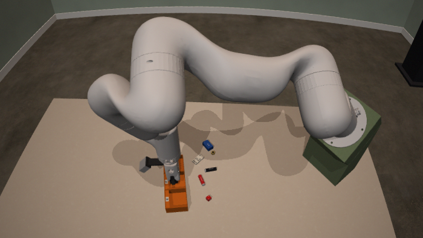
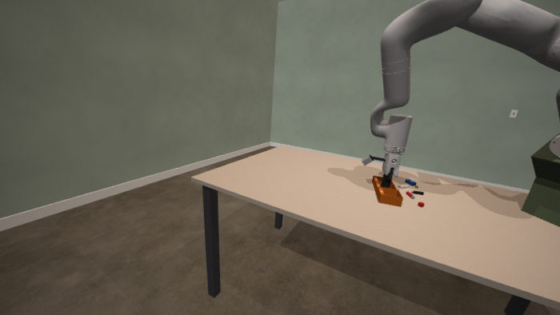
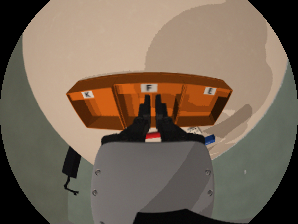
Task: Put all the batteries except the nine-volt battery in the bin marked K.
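An orange bin (image 1: 176, 208) (image 2: 390, 197) (image 3: 100, 112) with three compartments lies on the table. In the wrist view its left compartment carries the K label (image 3: 87, 95). My gripper (image 1: 173, 181) (image 2: 386, 183) (image 3: 152, 102) hangs upright over the middle compartment, fingertips at about rim height. The fingers are nearly together, and I see only orange bin floor in the slit between the tips. A black battery (image 1: 210, 169) (image 2: 418, 193) and a red battery (image 1: 201, 180) (image 2: 410, 195) lie on the table right of the bin. The blue nine-volt battery (image 1: 208, 144) (image 2: 410, 182) (image 3: 209, 139) lies farther back.
A white flat piece (image 1: 197, 159) (image 2: 402, 186), a small brass nut (image 1: 213, 152) and a small red block (image 1: 208, 198) (image 2: 421, 204) lie among the batteries. The green robot base (image 1: 341, 145) stands at the table's right edge.
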Robot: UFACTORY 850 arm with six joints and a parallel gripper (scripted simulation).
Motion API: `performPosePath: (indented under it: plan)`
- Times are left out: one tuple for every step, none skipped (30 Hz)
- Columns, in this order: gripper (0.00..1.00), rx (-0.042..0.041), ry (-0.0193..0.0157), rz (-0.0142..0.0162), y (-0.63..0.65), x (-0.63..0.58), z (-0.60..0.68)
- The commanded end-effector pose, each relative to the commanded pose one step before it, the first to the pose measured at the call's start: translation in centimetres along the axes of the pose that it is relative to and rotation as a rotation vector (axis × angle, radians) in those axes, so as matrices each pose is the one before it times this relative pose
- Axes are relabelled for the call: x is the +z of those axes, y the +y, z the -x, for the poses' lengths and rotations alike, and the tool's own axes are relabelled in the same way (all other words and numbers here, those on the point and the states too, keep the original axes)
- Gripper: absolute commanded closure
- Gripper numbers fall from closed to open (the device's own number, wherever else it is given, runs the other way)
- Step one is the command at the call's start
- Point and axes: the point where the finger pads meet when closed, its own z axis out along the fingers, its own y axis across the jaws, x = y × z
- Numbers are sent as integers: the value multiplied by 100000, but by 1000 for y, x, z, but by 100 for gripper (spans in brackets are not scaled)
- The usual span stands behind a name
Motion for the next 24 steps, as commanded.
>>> performPosePath:
  plan:
    - [93, -23, 129, 26, 13, -554, -78]
    - [93, 0, 0, 0, 0, 0, 0]
    - [93, 0, 0, 0, 0, 0, 0]
    - [93, 0, 0, 0, 0, -134, -1]
    - [93, 0, 0, 0, 0, -133, 0]
    - [93, 0, 0, 0, 0, -133, 0]
    - [93, 0, 0, 0, 0, -133, 0]
    - [93, 0, 0, 0, 0, -133, 0]
    - [93, 0, 0, 0, 0, -133, 0]
    - [93, 0, 0, 0, 0, -133, 0]
    - [93, 0, 0, 0, 0, -133, 0]
    - [93, 0, 0, 0, 0, -133, 0]
    - [93, 0, 0, 0, 0, -133, 0]
    - [93, 0, 0, 0, 0, -133, 0]
    - [93, 0, 0, 0, 0, -133, 0]
    - [93, 0, 0, 0, 0, -133, 0]
    - [93, 0, 0, 0, 0, -133, 0]
    - [93, 0, 0, 0, 0, -133, 0]
    - [93, 0, 0, 0, 0, 0, 0]
    - [93, 0, 0, 0, 0, 0, 0]
    - [93, 0, 0, 0, 0, -400, 0]
    - [93, -1, 1, 1, 0, -399, 1]
    - [93, -1, 1, 1, 0, -399, 1]
    - [93, 0, -3, -2, 1, -404, -6]
